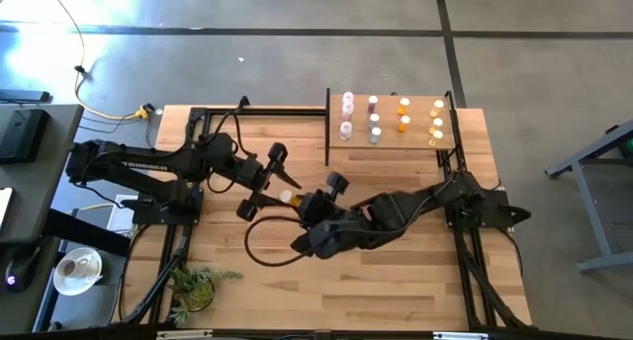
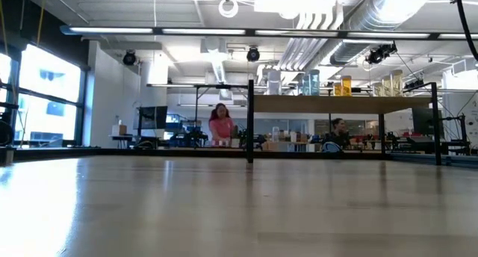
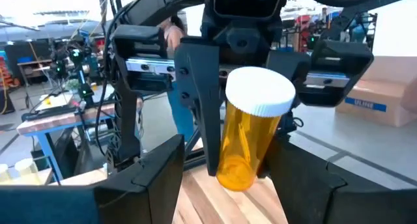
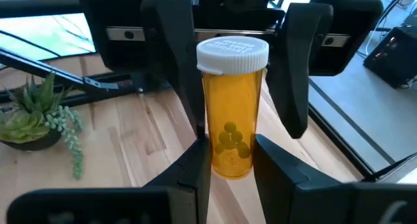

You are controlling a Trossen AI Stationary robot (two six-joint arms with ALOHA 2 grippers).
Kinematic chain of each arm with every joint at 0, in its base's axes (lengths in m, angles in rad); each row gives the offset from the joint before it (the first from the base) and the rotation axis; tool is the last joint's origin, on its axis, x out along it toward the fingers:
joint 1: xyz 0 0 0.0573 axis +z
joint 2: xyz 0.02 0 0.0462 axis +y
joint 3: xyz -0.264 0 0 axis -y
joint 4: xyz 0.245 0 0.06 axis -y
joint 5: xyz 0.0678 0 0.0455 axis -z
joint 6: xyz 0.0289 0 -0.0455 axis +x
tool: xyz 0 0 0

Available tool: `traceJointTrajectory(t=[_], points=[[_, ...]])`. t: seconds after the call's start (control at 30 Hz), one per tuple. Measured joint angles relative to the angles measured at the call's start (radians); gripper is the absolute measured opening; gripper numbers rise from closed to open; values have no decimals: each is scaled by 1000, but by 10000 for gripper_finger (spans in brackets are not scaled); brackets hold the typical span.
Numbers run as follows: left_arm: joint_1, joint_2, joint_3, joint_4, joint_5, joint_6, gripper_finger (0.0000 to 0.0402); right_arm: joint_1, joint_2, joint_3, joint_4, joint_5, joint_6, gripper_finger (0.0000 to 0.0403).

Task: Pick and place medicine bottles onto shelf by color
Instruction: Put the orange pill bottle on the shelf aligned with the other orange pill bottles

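Handover mid-tabletop: right gripper (image 4: 228,162) jaws clenched on orange pill bottle (image 4: 231,107); left gripper (image 3: 225,165) jaws released around it. Next: left closes, right lets go, carry to shelf (image 1: 391,142).

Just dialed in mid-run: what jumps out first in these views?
An orange bottle with a white cap, held upright mid-table by the right pincer, with the left pincer open around it. Behind, the shelf at the table's far edge already carries bottles in colour-sorted columns.
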State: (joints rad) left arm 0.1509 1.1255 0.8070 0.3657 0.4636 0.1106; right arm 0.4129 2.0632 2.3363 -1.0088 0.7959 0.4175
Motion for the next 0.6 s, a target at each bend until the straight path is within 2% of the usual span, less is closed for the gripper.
traceJointTrajectory(t=[0.3,0.6], points=[[2,21,0,31,4,-2,198,-27,0,0,-8,-33,-26,83],[5,21,0,31,10,5,139,-27,0,0,-8,-26,-25,83]])
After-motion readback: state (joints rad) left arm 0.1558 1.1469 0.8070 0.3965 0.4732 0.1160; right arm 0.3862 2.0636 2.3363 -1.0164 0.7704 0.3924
